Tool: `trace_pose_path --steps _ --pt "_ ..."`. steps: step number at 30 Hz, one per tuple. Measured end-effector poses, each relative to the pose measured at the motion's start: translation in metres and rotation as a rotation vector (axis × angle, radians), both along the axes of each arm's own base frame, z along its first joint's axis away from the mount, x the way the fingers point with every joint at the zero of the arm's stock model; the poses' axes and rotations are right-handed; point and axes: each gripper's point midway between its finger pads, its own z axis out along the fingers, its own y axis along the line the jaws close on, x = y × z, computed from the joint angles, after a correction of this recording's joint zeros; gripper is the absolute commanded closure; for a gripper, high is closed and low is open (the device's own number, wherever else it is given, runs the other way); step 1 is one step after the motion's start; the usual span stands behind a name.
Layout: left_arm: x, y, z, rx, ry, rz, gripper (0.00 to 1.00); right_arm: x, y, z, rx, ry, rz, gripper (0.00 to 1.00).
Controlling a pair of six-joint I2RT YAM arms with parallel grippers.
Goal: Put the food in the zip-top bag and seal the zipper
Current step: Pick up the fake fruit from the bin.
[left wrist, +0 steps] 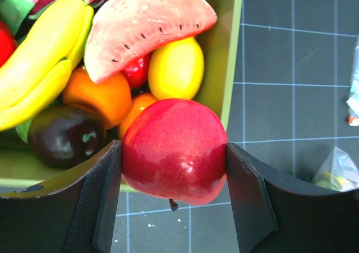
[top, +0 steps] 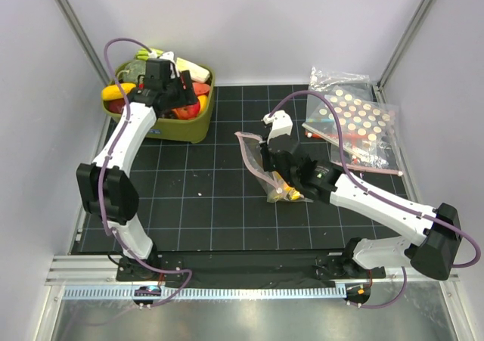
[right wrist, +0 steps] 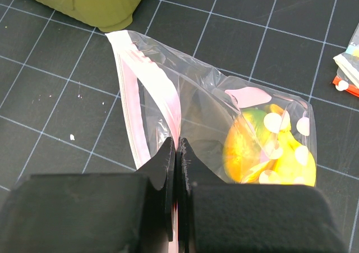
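My left gripper [left wrist: 173,152] is shut on the round red fruit [left wrist: 174,135] and holds it above the near rim of the olive-green bin [left wrist: 224,51]. In the top view the left gripper [top: 181,99] is over that bin. The clear zip-top bag [right wrist: 213,101] lies on the mat in the middle [top: 261,156]. My right gripper [right wrist: 177,146] is shut on its pinkish-red zipper [right wrist: 162,93], lifting one lip so the mouth gapes toward the bin. An orange-yellow fruit [right wrist: 244,146] and a yellow banana bunch [right wrist: 289,157] lie inside the bag.
The bin [top: 198,125] at the back left holds a watermelon slice [left wrist: 146,23], bananas [left wrist: 45,56], a lemon [left wrist: 176,68], an orange [left wrist: 98,96] and a dark plum [left wrist: 64,135]. Larger clear bags with coloured dots [top: 352,122] lie at the back right.
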Motion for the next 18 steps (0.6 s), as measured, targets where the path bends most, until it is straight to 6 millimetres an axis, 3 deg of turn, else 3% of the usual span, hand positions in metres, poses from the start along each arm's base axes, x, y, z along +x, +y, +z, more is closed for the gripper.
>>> trace_pose_path --steps 6,14,18 --pt "-0.016 -0.001 0.007 -0.054 -0.015 -0.002 0.68 0.000 0.000 0.000 0.000 0.000 0.000 0.99" --pt "-0.042 -0.014 0.048 -0.171 -0.101 -0.031 0.69 0.000 0.000 0.000 0.001 0.000 0.000 0.99" --pt "-0.058 -0.029 0.067 -0.246 -0.128 -0.074 0.72 -0.001 0.000 0.002 0.007 -0.001 0.000 0.99"
